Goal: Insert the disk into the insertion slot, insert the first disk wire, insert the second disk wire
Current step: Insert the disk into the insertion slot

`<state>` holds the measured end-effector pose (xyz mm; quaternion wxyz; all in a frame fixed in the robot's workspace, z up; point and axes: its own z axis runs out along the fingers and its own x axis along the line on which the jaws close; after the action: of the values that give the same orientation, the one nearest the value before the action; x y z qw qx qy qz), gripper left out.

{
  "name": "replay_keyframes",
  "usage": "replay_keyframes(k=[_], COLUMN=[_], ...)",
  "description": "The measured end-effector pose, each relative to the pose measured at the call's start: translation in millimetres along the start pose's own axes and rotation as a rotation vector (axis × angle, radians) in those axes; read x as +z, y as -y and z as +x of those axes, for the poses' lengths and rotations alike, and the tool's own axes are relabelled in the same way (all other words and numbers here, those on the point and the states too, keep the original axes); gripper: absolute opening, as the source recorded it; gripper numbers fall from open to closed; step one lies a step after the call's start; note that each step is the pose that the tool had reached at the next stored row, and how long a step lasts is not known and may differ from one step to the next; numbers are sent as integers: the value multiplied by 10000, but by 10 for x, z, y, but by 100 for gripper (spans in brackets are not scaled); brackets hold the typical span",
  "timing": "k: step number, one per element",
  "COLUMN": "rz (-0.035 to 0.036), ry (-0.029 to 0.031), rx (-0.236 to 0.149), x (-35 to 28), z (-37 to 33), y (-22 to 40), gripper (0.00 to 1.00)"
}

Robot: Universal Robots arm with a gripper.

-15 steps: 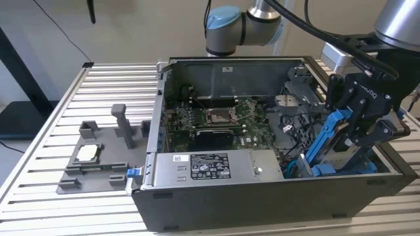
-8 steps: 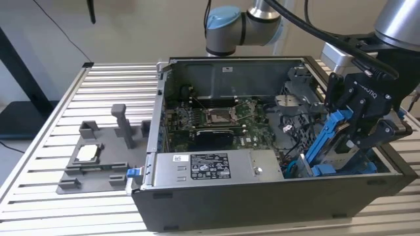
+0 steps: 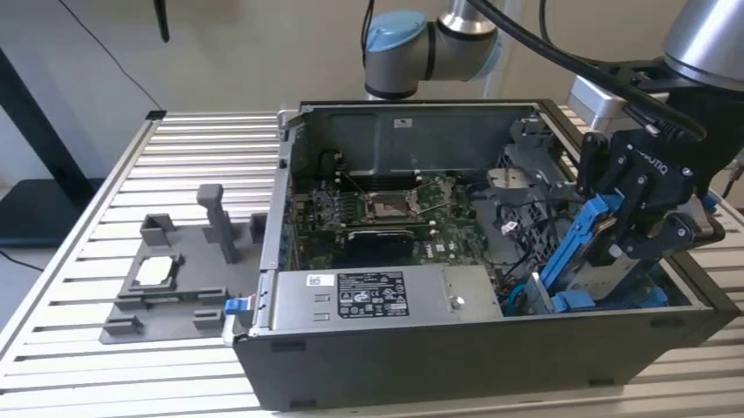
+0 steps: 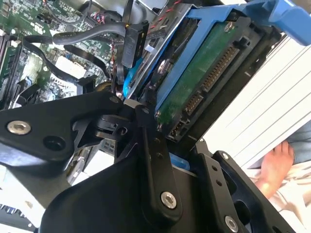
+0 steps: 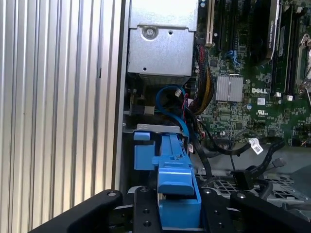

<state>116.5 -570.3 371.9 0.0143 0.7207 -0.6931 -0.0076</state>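
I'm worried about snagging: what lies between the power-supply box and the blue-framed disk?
In the first wrist view, a looped blue cable and a bundle of coloured wires lie between the power-supply box and the disk; not bare.

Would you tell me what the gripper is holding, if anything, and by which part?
The black gripper holds the flat silver-grey hard drive in its bright blue plastic frame by the frame's upper end.

Ribbed aluminium tabletop (image 3: pixel 198 148), plain pale wall (image 3: pixel 233 43), dark post (image 3: pixel 35 122) at exterior view's left
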Motion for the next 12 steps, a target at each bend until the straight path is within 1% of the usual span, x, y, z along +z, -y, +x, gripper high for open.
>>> replay_keyframes(k=[2,3,5,6,10,11,12], rz=[2,10,34,39,42,45,48], ry=[7,60,274,322,324,335,331], rx=[0,1,5,5,4,1,0], x=[1,2,7,8,9,11,11], z=[-1,-1,-1,-1,-2,-3,-3], y=[0,0,-1,0,0,1,3], gripper=[33,33,33,33,33,33,34])
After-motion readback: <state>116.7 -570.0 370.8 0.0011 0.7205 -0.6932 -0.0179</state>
